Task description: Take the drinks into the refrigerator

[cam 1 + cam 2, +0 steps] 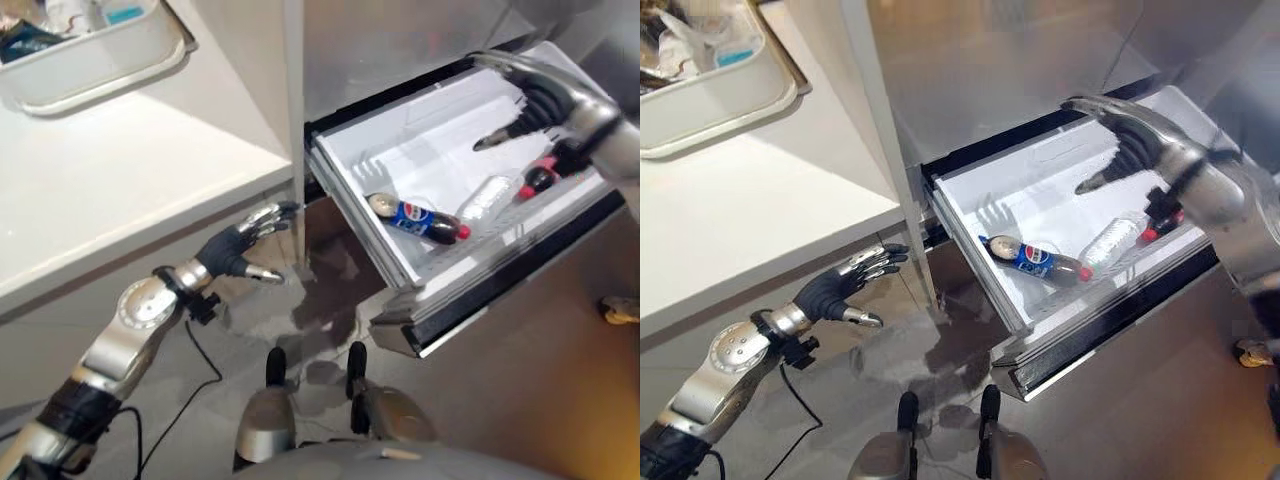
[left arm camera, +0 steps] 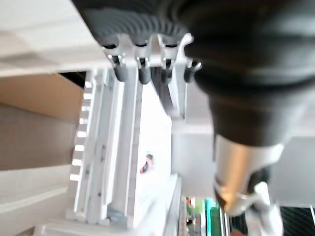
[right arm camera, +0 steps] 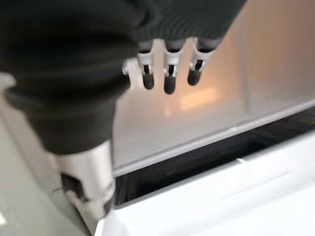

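Note:
A white refrigerator drawer (image 1: 420, 150) stands pulled out below the steel front. Three drinks lie in it: a dark cola bottle with a blue label (image 1: 418, 218), a clear water bottle (image 1: 488, 196) to its right, and a dark bottle with a red cap (image 1: 537, 180) by the right wall. My right hand (image 1: 530, 110) hovers over the drawer's back right part, fingers straight and holding nothing. My left hand (image 1: 235, 245) hangs low beside the counter's corner, left of the drawer, open and empty. The left wrist view looks along the drawer's side (image 2: 123, 162).
A white counter (image 1: 120, 170) runs along the left, with a white tray (image 1: 100, 65) of packets at its far end. The drawer's front edge (image 1: 480, 300) juts out over the grey floor. A small yellowish object (image 1: 620, 310) lies on the floor at right.

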